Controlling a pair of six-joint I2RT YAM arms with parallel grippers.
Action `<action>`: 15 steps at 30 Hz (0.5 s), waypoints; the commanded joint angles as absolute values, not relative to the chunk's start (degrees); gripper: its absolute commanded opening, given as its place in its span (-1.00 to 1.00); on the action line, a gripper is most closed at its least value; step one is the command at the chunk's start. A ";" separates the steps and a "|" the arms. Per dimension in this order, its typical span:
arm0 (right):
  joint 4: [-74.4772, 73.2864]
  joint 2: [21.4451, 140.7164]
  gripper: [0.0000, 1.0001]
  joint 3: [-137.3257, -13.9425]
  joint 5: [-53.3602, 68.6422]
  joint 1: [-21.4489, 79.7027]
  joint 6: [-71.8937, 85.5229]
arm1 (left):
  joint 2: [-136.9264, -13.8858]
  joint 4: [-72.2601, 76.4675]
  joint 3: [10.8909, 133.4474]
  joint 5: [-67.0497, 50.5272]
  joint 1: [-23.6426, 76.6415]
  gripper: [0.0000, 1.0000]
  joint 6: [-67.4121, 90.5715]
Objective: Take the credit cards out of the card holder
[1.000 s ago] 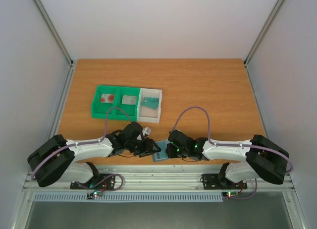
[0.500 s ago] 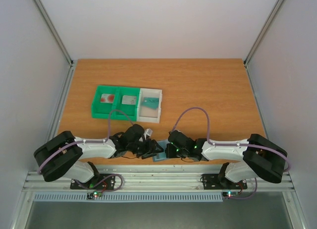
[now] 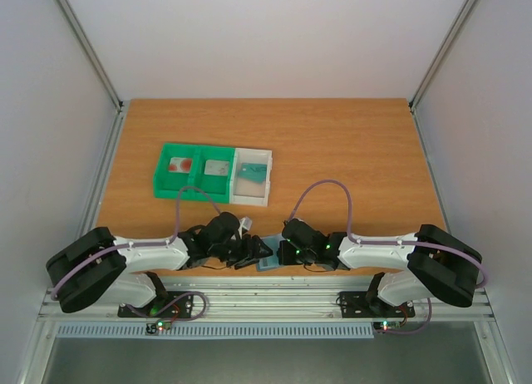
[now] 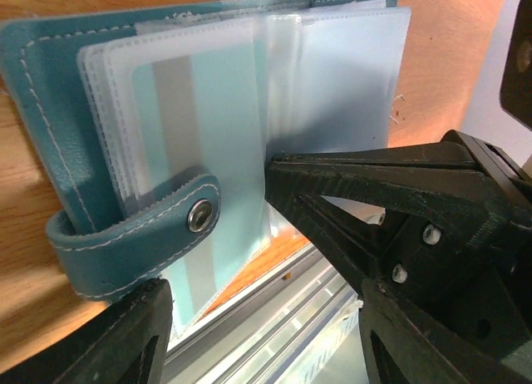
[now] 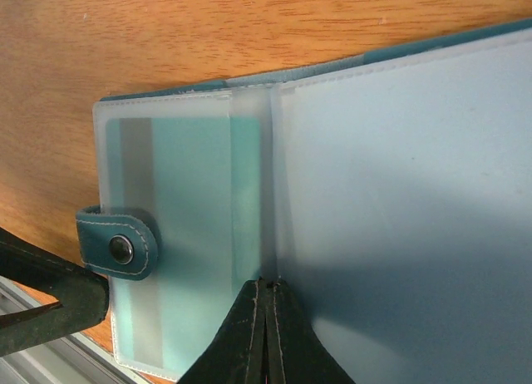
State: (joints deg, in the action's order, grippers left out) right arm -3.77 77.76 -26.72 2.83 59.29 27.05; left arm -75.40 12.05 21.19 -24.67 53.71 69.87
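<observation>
The card holder (image 4: 58,110) lies spread open at the table's near edge, teal leather with frosted sleeves and a snap strap (image 4: 137,234). A teal credit card (image 5: 187,226) with a grey stripe sits inside the left sleeve. My right gripper (image 5: 266,283) is shut, its tips pressed onto the fold between the sleeves with nothing between them. My left gripper (image 4: 259,291) is open and straddles the holder's near edge by the strap, holding nothing. From above, the card holder (image 3: 271,259) shows between the left gripper (image 3: 253,253) and the right gripper (image 3: 283,253).
A green tray (image 3: 164,183) holds a pale card with a red mark (image 3: 178,164) and another card (image 3: 218,166). The white tray (image 3: 249,197) beside it holds a teal card (image 3: 256,168). The metal rail (image 3: 266,297) runs just below the table edge.
The right gripper's jaws have closed fully on the holder's fold. The left gripper's jaws have spread wider, and the left arm has shifted slightly near the holder.
</observation>
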 commanded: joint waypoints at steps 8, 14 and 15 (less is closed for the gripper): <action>-7.03 78.63 -0.95 -24.66 0.90 59.15 28.68 | -79.52 18.13 20.45 -25.30 53.88 0.25 70.88; -7.21 78.79 -0.96 -24.92 0.87 59.15 28.56 | -76.70 15.88 19.91 -24.85 53.97 0.26 71.32; -7.21 78.84 -0.96 -24.92 0.85 59.15 28.63 | -75.96 15.02 19.80 -24.49 53.99 0.26 71.36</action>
State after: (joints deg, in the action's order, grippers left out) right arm -3.73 77.60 -26.61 2.57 59.29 28.10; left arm -77.82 14.39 21.08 -25.34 53.71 70.74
